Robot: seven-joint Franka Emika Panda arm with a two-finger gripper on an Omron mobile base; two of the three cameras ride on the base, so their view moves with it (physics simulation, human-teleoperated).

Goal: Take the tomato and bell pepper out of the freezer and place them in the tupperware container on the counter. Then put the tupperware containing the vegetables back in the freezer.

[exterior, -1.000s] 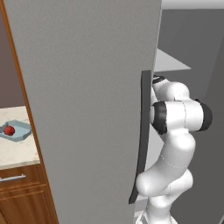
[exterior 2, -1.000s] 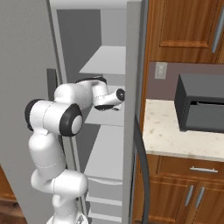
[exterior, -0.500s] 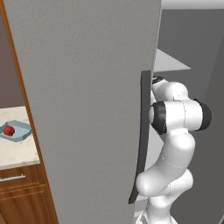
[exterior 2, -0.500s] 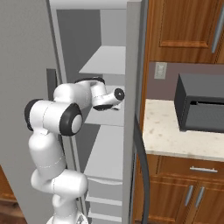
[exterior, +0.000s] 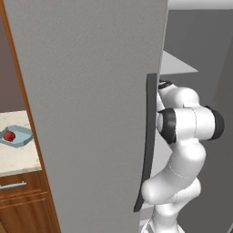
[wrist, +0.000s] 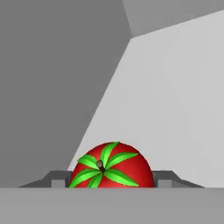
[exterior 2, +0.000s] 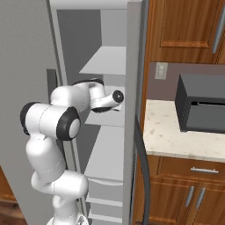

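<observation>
From the left base view we see the white arm folded behind the tall grey freezer's [exterior: 91, 113] flat door, elbow out. On the beige speckled bench [exterior: 13, 159] sits the shallow blue-grey tupperware container [exterior: 16, 136] holding a small red vegetable [exterior: 9, 135] — which kind we cannot tell.

In the right base view the forearm reaches level over a pale shelf [exterior 2: 105, 118].

In the hand view the claw [wrist: 111, 181] closely flanks a smooth red round tomato [wrist: 111, 166] with green leaves — whether it grips, we cannot tell.
</observation>
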